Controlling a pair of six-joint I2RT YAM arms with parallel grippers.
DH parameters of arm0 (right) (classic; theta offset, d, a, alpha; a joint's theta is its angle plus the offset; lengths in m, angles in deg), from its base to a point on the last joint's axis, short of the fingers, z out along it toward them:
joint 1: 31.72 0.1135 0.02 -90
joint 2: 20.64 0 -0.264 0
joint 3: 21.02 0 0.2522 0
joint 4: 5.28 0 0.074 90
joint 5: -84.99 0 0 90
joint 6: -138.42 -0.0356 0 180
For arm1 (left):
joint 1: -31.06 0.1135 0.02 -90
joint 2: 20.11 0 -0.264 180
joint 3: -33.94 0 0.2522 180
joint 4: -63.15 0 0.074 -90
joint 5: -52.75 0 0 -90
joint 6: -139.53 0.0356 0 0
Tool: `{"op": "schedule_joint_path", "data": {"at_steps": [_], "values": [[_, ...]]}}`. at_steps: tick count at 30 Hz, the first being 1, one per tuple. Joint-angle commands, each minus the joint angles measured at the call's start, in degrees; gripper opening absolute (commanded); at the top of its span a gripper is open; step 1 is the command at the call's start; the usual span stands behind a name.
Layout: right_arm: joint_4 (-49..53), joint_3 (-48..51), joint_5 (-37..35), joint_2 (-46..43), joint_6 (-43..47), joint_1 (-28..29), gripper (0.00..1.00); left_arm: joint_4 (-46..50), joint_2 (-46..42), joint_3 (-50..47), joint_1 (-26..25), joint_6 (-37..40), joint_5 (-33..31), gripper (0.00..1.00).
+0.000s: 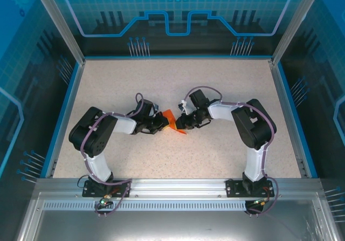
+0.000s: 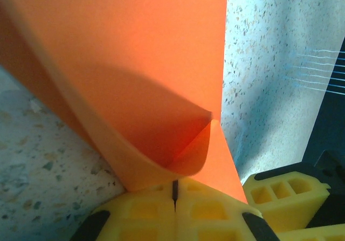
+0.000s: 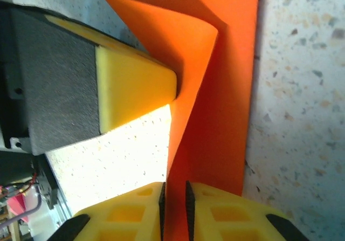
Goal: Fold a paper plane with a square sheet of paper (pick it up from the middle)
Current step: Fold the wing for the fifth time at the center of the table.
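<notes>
**Current state.** The square sheet of paper (image 1: pixel 171 119) is at the centre of the top view, lifted off the speckled surface (image 1: pixel 215 90) between the two grippers. It is partly folded, and one flap curls over rather than lying creased.

- The right gripper (image 3: pixel 175 203) is partly open and closing on the sheet; orange paper fills the slit between its fingers at the bottom of the right wrist view.
- The left gripper (image 2: pixel 175 190) is closed to a thin slit at the sheet's curled lower edge. It appears to pinch that edge.

**Procedure (recommended).**
1. Use the right grip, once closed, as the anchor and do not slacken it.
2. Draw the curl flat so the edges align before pressing.
3. Press along the fold line, not across it.

**Caution.** Thin paper buckles or tears if the grippers pull apart.
</notes>
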Motion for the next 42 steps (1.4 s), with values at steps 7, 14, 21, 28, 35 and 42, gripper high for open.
{"op": "schedule_joint_path", "data": {"at_steps": [7, 14, 21, 28, 35, 42], "values": [[1.1, -0.7, 0.7, 1.6, 1.1, 0.5, 0.08, 1.8, -2.4, 1.7, -0.2, 0.8, 1.1, 0.10], [-2.3, 1.1, 2.1, 2.5, -1.1, 0.2, 0.07, -5.1, -4.2, -1.7, -0.3, -1.1, 3.4, 0.16], [-2.3, 1.5, 2.5, 3.6, -0.4, 0.1, 0.09, -7.8, -4.2, -4.3, -1.3, -2.3, 3.9, 0.17], [-2.1, 1.8, 1.8, 4.3, -0.6, 0.1, 0.09, -8.5, -4.8, -5.7, -2.2, -2.3, 3.1, 0.16], [-8.7, 4.4, 4.5, 3.0, -5.1, -0.6, 0.06, -11.7, -5.1, -7.8, -3.4, -2.5, 1.4, 0.13], [-16.8, 7.6, 7.4, 2.2, -9.6, -1.5, 0.05, -13.0, -3.4, -6.8, -4.5, -2.7, 0.0, 0.10]]}}
